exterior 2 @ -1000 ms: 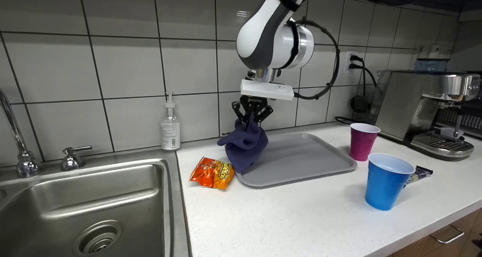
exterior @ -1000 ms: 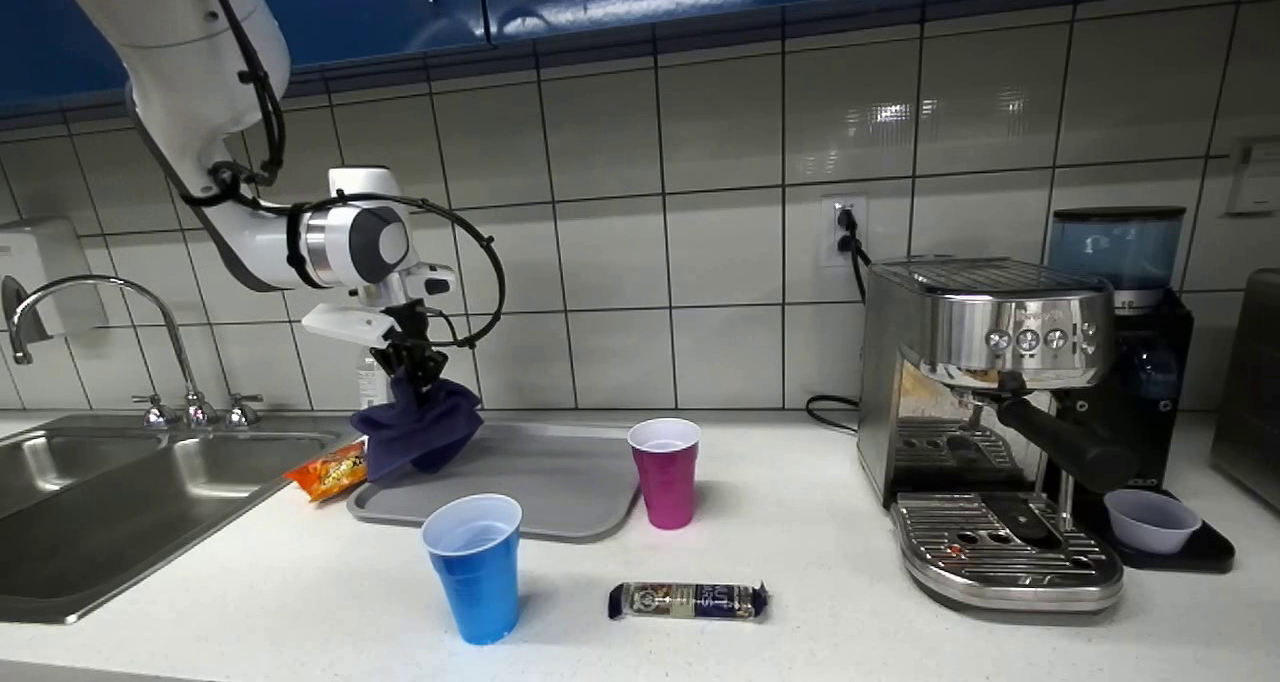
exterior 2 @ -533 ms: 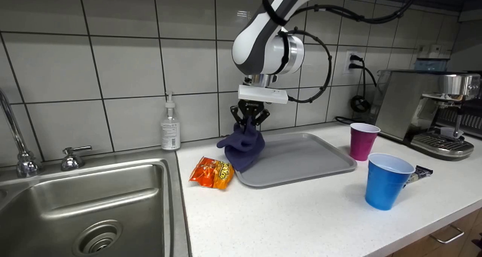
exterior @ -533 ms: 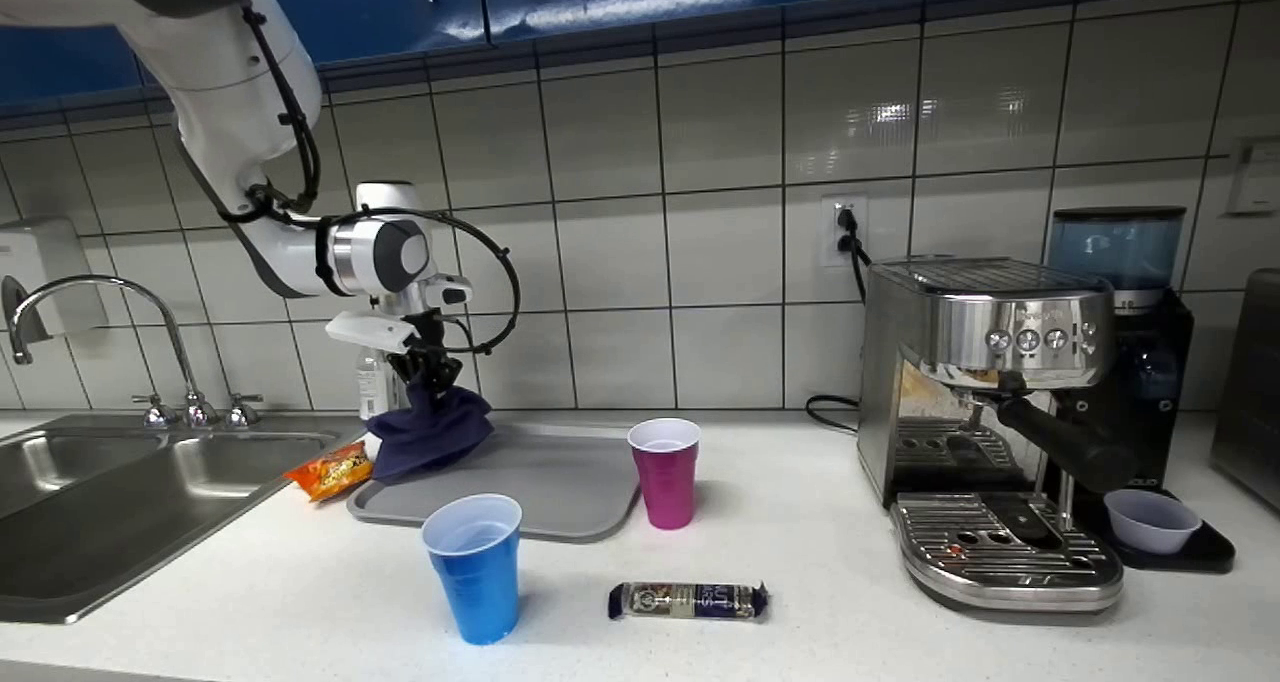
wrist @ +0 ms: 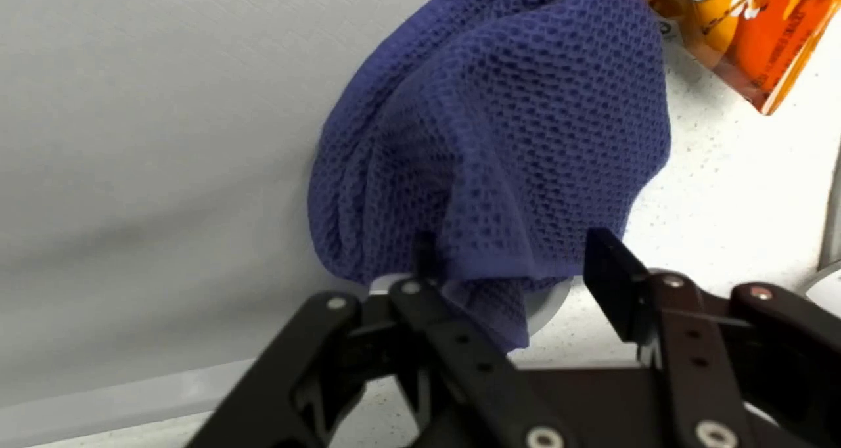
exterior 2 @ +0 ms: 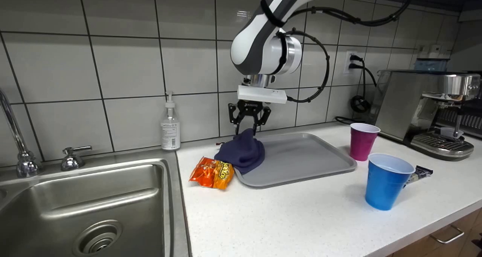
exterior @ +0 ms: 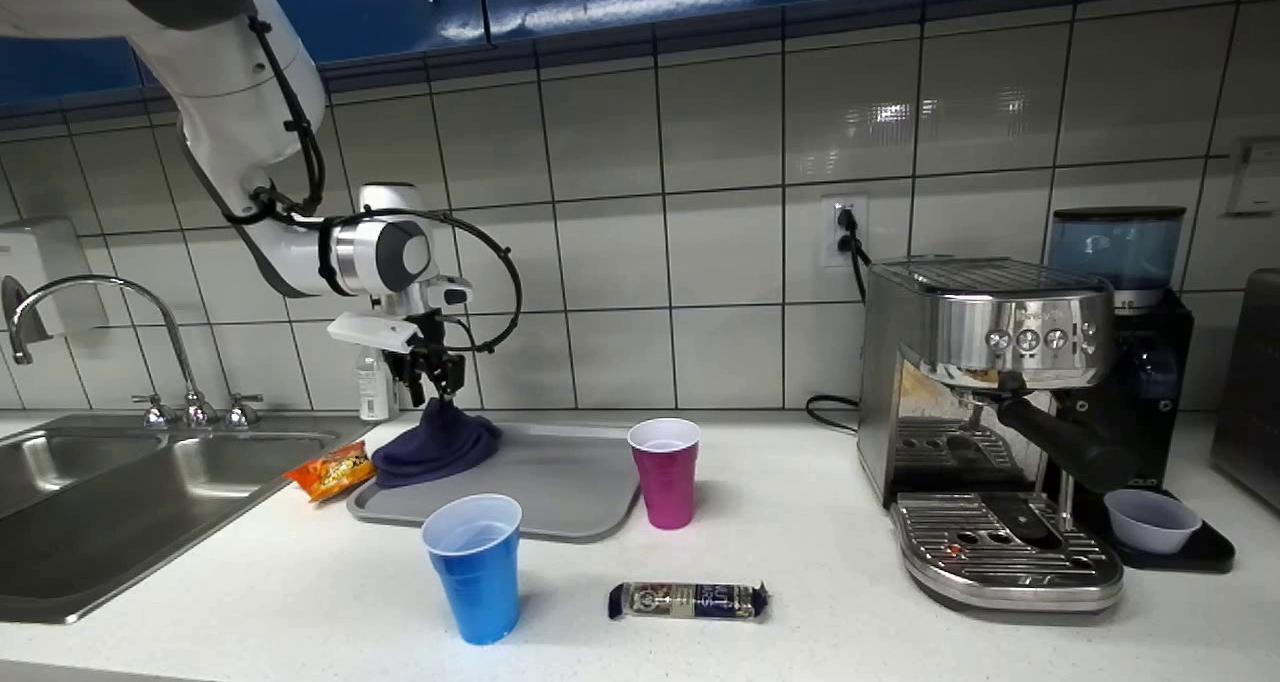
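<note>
Right at the purple cloth [exterior 2: 243,153], end effector [exterior 2: 246,132] partway spread, contact unclear.

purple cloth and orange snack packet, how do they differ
The purple cloth is matt fabric; the orange snack packet is shiny and printed. The cloth is heaped partly on the grey tray; the packet lies on the counter. The cloth looks larger than the packet. Both look creased.
</note>
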